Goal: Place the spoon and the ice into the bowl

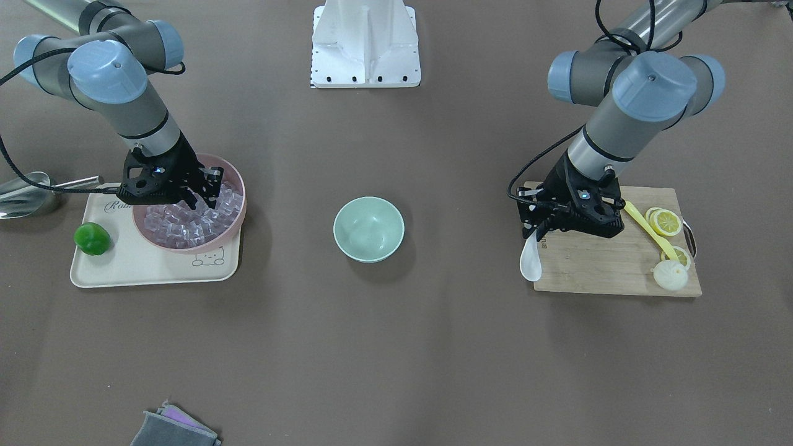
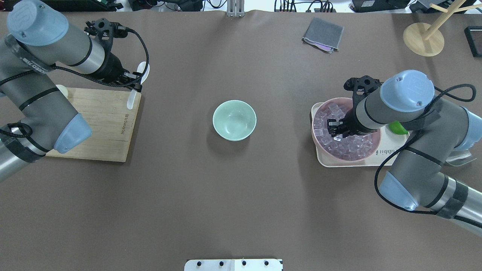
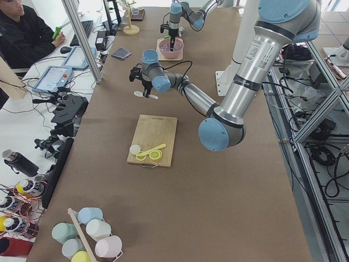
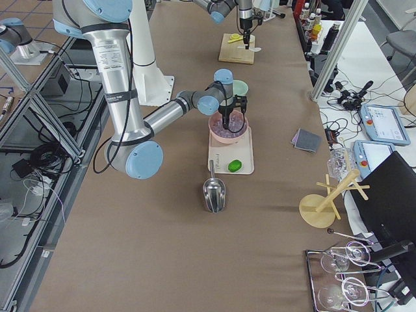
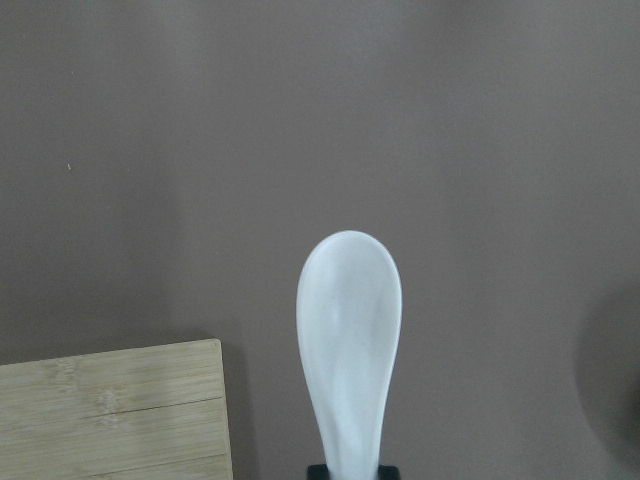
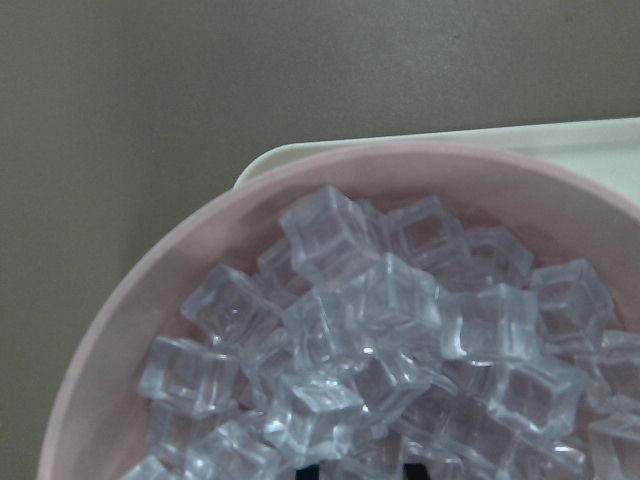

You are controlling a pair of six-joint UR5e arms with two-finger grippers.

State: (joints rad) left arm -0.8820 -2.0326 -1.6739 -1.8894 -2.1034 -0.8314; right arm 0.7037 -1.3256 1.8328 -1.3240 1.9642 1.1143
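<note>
The mint-green bowl (image 1: 368,228) stands empty at the table's middle; it also shows in the overhead view (image 2: 234,120). My left gripper (image 1: 538,232) is shut on the handle of the white spoon (image 1: 531,259) and holds it well above the table, beside the corner of the wooden board (image 1: 610,263). The spoon's scoop (image 5: 349,320) points away from me. My right gripper (image 1: 201,201) is down inside the pink bowl (image 1: 238,210), its fingers among the clear ice cubes (image 6: 365,310). The fingers stand narrowly apart with an ice cube (image 6: 365,455) between them.
The pink bowl stands on a cream tray (image 1: 155,269) with a green pepper (image 1: 93,239). A metal scoop (image 1: 28,193) lies beside the tray. The board bears lemon slices (image 1: 666,222), a yellow utensil (image 1: 647,228) and a white bun (image 1: 670,275). A grey cloth (image 1: 170,430) lies far out.
</note>
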